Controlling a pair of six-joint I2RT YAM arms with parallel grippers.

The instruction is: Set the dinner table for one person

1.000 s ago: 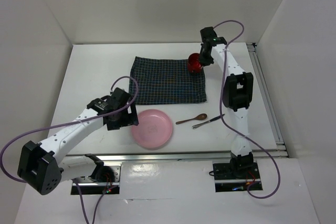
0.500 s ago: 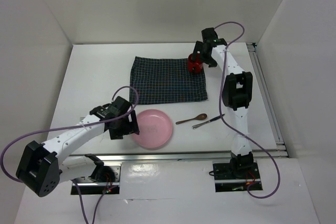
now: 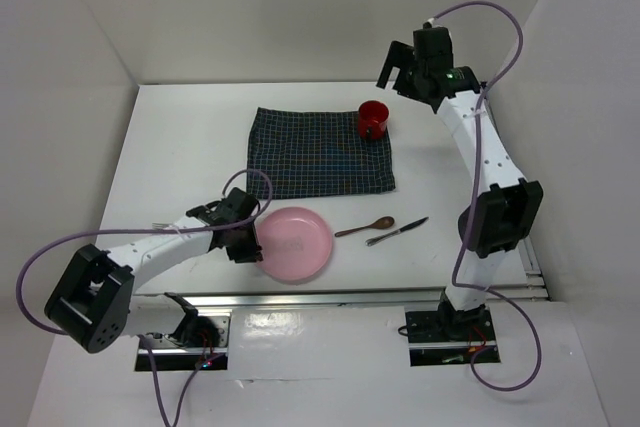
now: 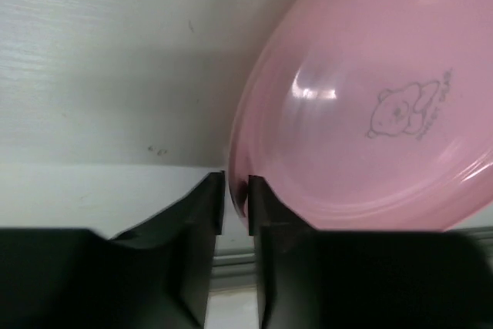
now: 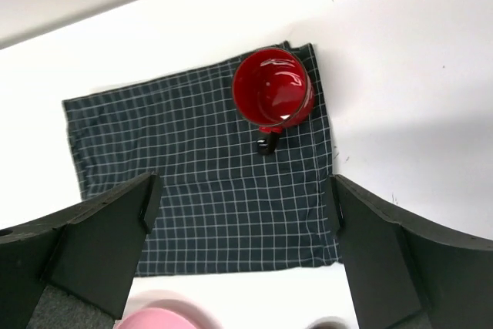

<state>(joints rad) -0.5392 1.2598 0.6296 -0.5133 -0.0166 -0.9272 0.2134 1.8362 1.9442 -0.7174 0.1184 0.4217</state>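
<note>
A pink plate [image 3: 297,244] lies on the white dinner table [image 3: 180,137], near its front edge. My left gripper [image 3: 248,244] is at the plate's left rim. In the left wrist view the left gripper [image 4: 236,194] is shut on the rim of the pink plate [image 4: 362,121], one finger on each side. A red mug [image 3: 373,119] stands upright on the far right corner of the dark checked placemat [image 3: 310,157]. My right gripper [image 3: 413,69] hangs open high above and behind the mug. From the right wrist, the red mug [image 5: 273,88] and placemat [image 5: 192,182] lie far below the right gripper [image 5: 243,202].
A wooden spoon [image 3: 365,227] and a dark-handled piece of cutlery [image 3: 397,231] lie right of the plate on the bare table. Metal rails [image 3: 505,187] run along the right and front edges. White walls close in the back and sides.
My left gripper came down to the plate's left rim and closed on it. My right gripper let go of the mug, opened and rose up and back.
</note>
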